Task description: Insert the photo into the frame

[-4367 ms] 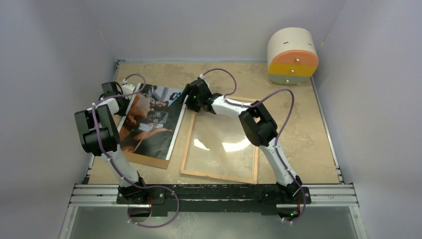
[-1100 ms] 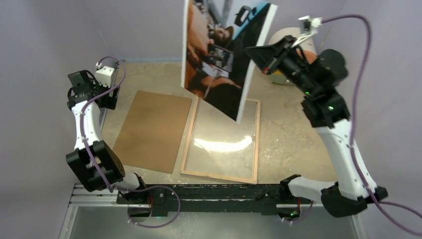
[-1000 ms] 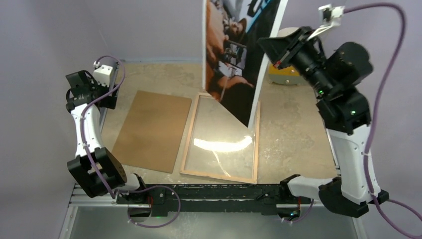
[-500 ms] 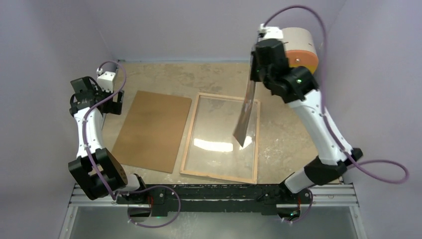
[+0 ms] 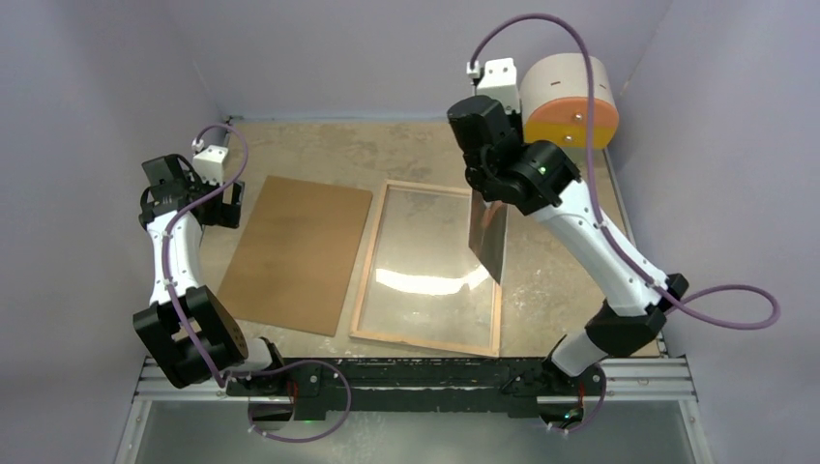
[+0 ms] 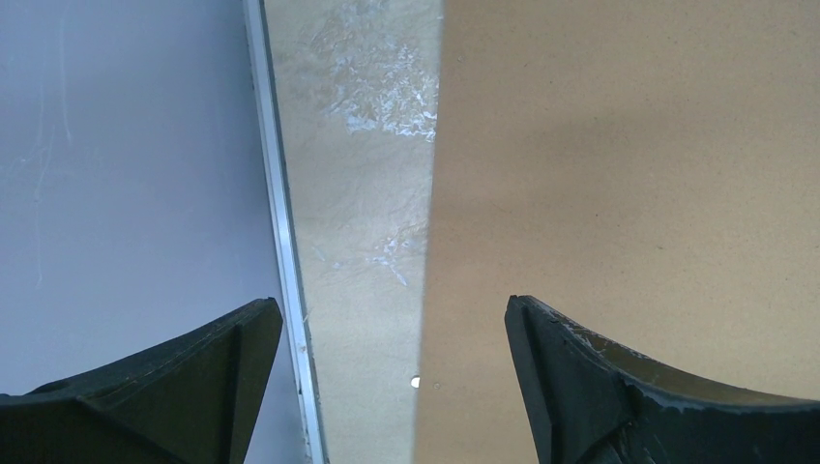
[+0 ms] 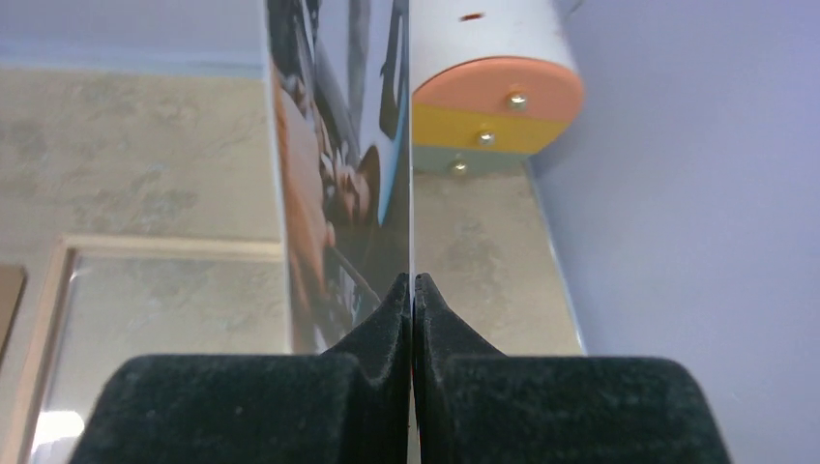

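The photo (image 5: 488, 237) (image 7: 334, 184) hangs almost edge-on above the right side of the frame (image 5: 366, 266), pinched at its edge by my right gripper (image 5: 481, 193) (image 7: 413, 282), which is shut on it. The frame lies flat with its wood-coloured face up and its glass pane (image 5: 430, 266) catching glare; its left rail (image 7: 46, 290) also shows in the right wrist view. At the far left my left gripper (image 5: 224, 198) (image 6: 395, 333) stands open and holds nothing, over the left edge of the brown hardboard sheet (image 5: 295, 251) (image 6: 619, 174).
A small round-topped white chest (image 5: 569, 97) (image 7: 493, 68) with orange, yellow and pale-green drawers stands at the back right corner. A metal rail (image 6: 282, 222) and the purple wall bound the table on the left. A purple wall (image 7: 696, 213) rises close on the right.
My right arm has lifted the photo up from where it lay flat and turned it nearly edge-on over the frame's right side. The left gripper has opened wide and risen.
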